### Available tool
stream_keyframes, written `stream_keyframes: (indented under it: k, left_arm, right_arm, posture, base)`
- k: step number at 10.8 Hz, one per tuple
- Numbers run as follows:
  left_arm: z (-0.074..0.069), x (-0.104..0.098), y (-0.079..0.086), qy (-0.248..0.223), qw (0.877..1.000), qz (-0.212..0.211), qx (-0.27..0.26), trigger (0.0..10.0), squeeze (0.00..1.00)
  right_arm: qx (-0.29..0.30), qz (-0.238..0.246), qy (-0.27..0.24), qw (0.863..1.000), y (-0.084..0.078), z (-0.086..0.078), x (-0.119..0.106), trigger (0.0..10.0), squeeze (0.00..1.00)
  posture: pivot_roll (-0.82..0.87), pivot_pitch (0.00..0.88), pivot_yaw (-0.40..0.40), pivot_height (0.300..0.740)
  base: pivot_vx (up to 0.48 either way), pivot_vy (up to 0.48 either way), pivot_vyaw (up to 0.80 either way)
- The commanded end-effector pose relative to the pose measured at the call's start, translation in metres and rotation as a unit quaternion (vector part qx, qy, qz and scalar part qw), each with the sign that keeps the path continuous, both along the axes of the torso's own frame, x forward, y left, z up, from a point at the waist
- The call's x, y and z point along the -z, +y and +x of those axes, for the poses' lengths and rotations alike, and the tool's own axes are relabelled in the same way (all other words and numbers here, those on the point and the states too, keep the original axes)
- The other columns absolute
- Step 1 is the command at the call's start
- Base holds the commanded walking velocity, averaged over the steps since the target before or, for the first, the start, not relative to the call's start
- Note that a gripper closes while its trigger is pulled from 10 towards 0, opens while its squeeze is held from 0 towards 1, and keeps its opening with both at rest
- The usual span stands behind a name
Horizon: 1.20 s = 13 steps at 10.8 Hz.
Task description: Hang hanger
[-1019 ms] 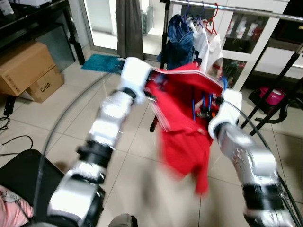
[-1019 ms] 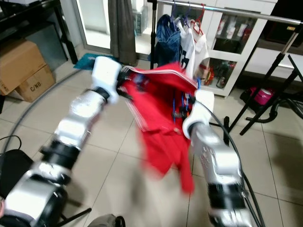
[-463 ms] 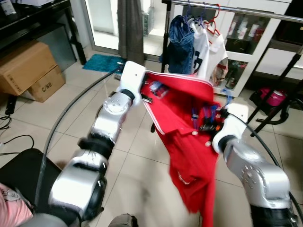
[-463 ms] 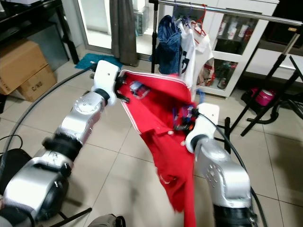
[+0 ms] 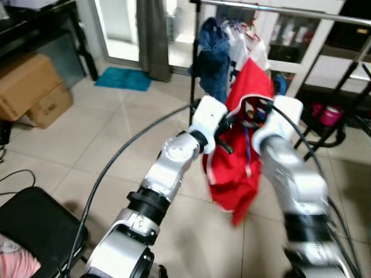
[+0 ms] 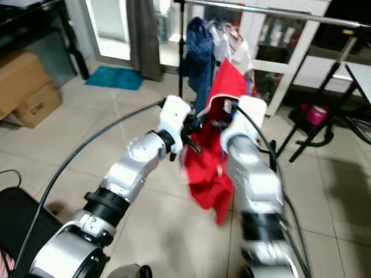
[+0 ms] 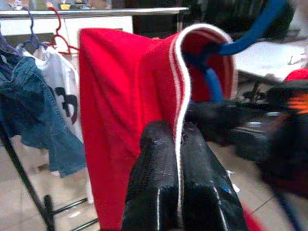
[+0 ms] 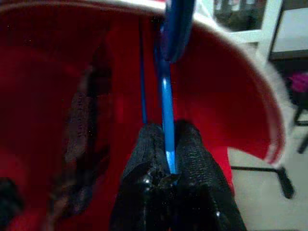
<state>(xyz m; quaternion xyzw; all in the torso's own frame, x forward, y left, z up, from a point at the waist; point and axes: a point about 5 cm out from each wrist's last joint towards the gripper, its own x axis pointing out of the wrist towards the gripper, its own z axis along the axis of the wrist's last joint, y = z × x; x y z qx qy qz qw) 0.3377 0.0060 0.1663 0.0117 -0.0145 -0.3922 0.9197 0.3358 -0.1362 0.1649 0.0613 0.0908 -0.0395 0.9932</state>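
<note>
While the right gripper (image 8: 168,144) jaws clamp the blue plastic hanger (image 8: 168,96) and the left gripper (image 7: 177,139) jaws pinch the red white-trimmed shirt (image 5: 240,168), lift the hook toward twelve o'clock over the silver metal rail (image 5: 278,8).

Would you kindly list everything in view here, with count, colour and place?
Shirt: one, red with white trim, held between both grippers before the rail.
Hanger: one, blue, inside the shirt.
Clothes rail: one, silver, behind.
Hung clothes: blue denim and white garments on the rail.
Cardboard boxes: two, brown, far left.
Mat: one, teal, by the door.
Chair: one, black, lower left.
Left gripper: shut on the shirt's trimmed edge.
Right gripper: shut on the hanger.
</note>
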Motion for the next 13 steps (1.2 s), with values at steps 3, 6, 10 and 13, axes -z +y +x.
stream_keyframes:
  k: [3, 6, 10, 13]
  left_arm:
    - [-0.006, -0.015, -0.006, 0.034, 0.996, -0.083, 0.027, 0.0, 0.00]
    - [0.017, -0.041, 0.027, -0.003, 0.992, -0.101, -0.074, 0.0, 0.00]
    - [0.050, -0.041, 0.100, -0.026, 0.965, -0.049, -0.258, 0.0, 0.00]
    - [0.037, -0.026, 0.067, -0.008, 0.987, -0.028, -0.158, 0.0, 0.00]
  right_arm:
    - [-0.078, -0.014, -0.006, 0.997, 0.021, 0.007, -0.003, 10.0, 0.00]
    - [-0.058, -0.019, 0.042, 0.997, 0.003, 0.002, 0.024, 10.0, 0.00]
    - [-0.039, 0.010, 0.064, 0.997, -0.024, -0.035, 0.030, 10.0, 0.00]
    - [0.048, 0.007, 0.039, 0.998, -0.041, -0.032, 0.019, 10.0, 0.00]
  posture:
    - [0.00, 0.000, 0.001, 0.740]
    - [0.00, 0.000, 0.004, 0.740]
    - [-0.01, 0.000, 0.014, 0.740]
    - [0.00, 0.000, 0.017, 0.740]
  base:
    - [0.000, 0.000, 0.00]
    - [0.000, 0.000, 0.00]
    - [0.000, 0.000, 0.00]
    - [0.000, 0.000, 0.00]
